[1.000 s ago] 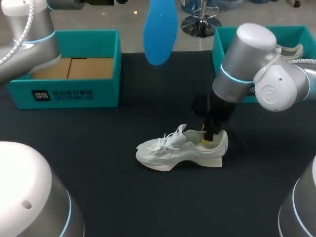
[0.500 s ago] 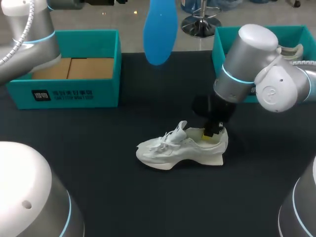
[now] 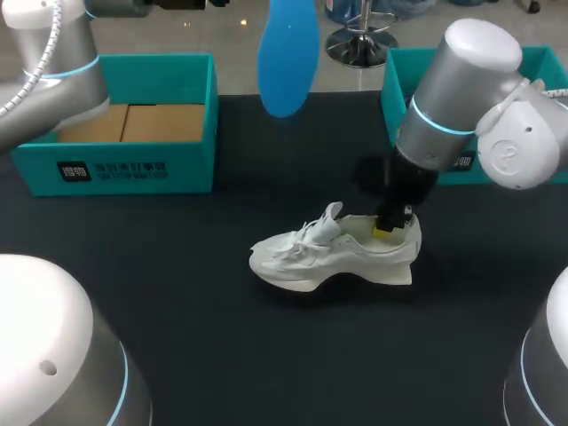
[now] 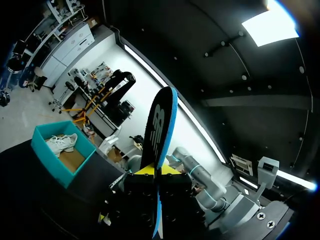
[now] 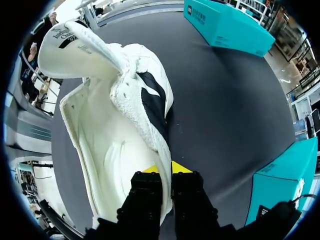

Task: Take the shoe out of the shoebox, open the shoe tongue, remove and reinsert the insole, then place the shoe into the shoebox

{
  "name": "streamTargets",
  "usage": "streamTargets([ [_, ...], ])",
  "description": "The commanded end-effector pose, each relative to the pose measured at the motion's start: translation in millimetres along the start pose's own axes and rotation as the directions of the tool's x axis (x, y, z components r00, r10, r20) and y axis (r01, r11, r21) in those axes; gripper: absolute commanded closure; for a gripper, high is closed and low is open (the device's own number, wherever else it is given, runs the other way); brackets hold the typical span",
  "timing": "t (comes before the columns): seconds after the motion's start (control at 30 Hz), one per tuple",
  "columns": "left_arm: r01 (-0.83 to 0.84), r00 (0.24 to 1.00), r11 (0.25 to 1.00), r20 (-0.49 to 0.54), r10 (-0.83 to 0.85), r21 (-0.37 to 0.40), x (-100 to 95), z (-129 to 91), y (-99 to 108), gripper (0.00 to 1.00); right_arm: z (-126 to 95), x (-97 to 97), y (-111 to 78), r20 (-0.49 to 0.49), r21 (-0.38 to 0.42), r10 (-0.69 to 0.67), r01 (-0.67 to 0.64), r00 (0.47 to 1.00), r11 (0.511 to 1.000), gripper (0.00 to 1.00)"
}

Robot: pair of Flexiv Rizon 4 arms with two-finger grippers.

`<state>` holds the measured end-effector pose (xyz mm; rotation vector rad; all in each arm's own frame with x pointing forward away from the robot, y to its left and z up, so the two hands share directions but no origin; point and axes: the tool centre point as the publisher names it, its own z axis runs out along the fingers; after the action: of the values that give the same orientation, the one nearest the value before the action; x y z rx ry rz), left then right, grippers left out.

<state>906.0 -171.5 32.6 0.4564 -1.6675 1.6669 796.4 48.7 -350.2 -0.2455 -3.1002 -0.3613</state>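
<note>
Shoe lifted and moved slightly right by my right gripper, clenched on soft heel collar (light, I judge; rim grip suffices). Left gripper pinches likely bendy insole aloft, far middle; shoe just above mid-table.

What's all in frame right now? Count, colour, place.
shoe: 1, white, held just above mid-table, sole down
insole: 1, blue, held up above the table's rear
left shoebox: 1, teal, rear left
cardboard: brown, inside left shoebox
right shoebox: 1, teal, rear right
second shoe: 1, white, inside right shoebox
table: 1, black
left gripper: shut on insole
right gripper: shut on shoe's collar wall
</note>
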Motion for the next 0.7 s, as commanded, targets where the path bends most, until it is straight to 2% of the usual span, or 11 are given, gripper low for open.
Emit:
streamTargets([
  [0.03, 0.0, 1.0, 1.0, 0.001, 0.0, 0.0, 0.3, -0.1, 0.5, 1.0, -27.5, 4.1, -5.3, -0.028, 0.025, -0.004, 0.005, 1.0, 1.0, 1.0],
  [0.7, 0.0, 1.0, 1.0, 0.001, 0.0, 0.0, 0.3, -0.1, 0.5, 1.0, -28.2, 4.2, -5.8, -0.038, 0.018, -0.01, 0.011, 0.999, 1.0, 1.0],
])
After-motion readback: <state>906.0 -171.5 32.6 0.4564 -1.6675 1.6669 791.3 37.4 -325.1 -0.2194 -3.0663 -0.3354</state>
